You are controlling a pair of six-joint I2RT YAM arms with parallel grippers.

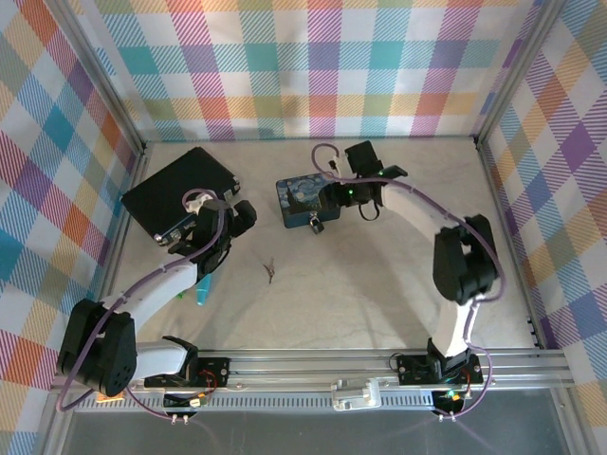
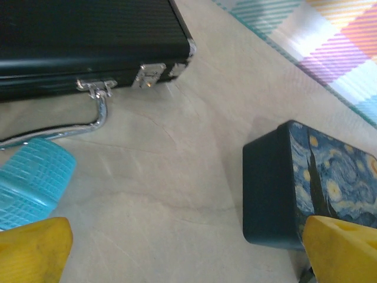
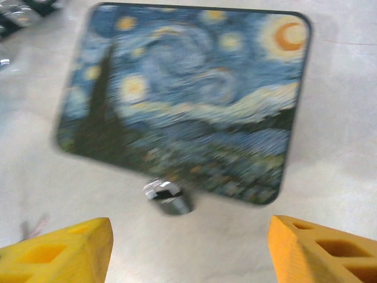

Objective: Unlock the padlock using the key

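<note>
My top camera looks down from above and behind the arm bases, far enough back to take in the whole table (image 1: 379,275). My left wrist camera sits low and looks across the table at the case (image 2: 88,41) and the tin (image 2: 271,194), seen side-on. My right wrist camera hangs close over the tin's lid, facing almost straight down, slightly blurred. All three share the tin; top and right wrist share the padlock (image 3: 168,197).

No text, label, brand or number can be read anywhere, neither on the painted tin (image 3: 188,100) nor on the black case (image 2: 88,35).
</note>
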